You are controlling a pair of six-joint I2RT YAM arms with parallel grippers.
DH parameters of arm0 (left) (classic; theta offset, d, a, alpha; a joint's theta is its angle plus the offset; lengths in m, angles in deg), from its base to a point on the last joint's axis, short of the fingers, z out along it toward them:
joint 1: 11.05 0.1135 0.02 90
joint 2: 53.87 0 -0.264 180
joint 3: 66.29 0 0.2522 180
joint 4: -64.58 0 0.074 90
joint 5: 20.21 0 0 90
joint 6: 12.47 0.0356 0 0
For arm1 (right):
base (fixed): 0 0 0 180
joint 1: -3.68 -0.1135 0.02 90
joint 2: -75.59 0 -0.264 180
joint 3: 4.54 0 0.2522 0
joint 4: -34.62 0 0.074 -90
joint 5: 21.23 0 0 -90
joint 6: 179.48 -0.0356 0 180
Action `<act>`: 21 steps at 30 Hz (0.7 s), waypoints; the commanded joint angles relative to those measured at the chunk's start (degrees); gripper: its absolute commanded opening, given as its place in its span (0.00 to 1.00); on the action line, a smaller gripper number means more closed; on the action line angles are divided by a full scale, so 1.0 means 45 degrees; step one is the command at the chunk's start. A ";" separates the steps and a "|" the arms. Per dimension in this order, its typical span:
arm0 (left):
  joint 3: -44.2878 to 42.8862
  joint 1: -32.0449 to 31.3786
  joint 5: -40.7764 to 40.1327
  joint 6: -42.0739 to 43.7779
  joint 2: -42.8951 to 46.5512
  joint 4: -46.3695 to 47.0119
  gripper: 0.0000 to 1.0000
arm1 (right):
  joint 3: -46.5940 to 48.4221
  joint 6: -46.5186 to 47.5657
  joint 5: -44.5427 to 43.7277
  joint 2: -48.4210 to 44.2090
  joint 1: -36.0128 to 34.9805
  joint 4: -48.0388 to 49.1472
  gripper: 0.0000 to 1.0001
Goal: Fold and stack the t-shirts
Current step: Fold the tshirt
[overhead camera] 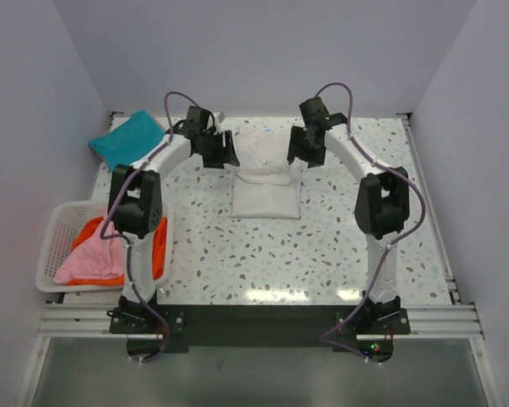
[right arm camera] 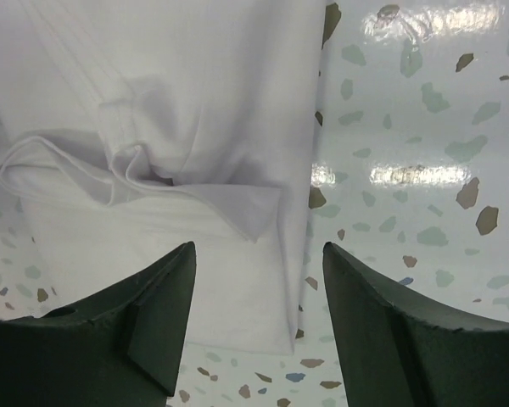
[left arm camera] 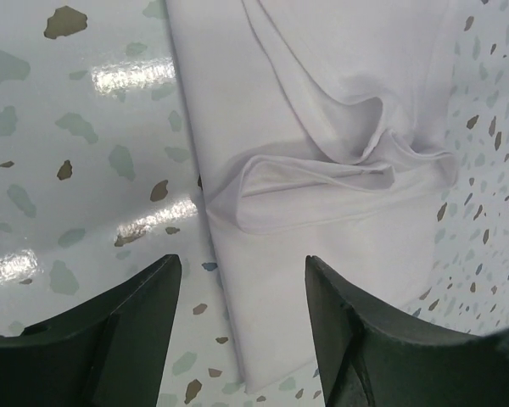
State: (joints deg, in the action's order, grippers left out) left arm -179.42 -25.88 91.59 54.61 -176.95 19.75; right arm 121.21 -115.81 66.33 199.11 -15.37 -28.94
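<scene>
The white t-shirt (overhead camera: pixel 266 188) lies partly folded on the table's far middle, a long strip with a rumpled fold across it. It fills the left wrist view (left arm camera: pixel 322 161) and the right wrist view (right arm camera: pixel 161 153). My left gripper (overhead camera: pixel 225 156) hovers open over the shirt's left edge, its jaws wide apart and empty (left arm camera: pixel 242 280). My right gripper (overhead camera: pixel 298 156) hovers open over the shirt's right edge (right arm camera: pixel 259 271), empty too. A folded teal t-shirt (overhead camera: pixel 127 138) lies at the far left. Pink (overhead camera: pixel 89 259) and orange (overhead camera: pixel 157 246) t-shirts lie in the basket.
The white lattice basket (overhead camera: pixel 55 242) stands at the left table edge beside the left arm. The speckled tabletop (overhead camera: pixel 305 254) stretches in front of the white shirt. Walls close in on the back and both sides.
</scene>
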 commanded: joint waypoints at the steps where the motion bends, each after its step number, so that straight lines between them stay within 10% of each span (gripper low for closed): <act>1: 0.0692 -0.0161 -0.0119 0.0639 0.1492 0.0596 0.65 | -0.0857 0.0167 0.0909 -0.1414 -0.0257 0.0733 0.65; 21: 0.2395 -0.0865 -0.0762 0.1089 0.1884 0.1142 0.66 | -0.1254 -0.0243 -0.1312 -0.0126 -0.1060 0.1027 0.64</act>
State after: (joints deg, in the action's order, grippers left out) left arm -167.33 -30.14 89.87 57.67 -169.57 22.94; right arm 112.90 -116.44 63.86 197.21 -20.28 -25.94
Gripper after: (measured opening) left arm 0.655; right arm 0.639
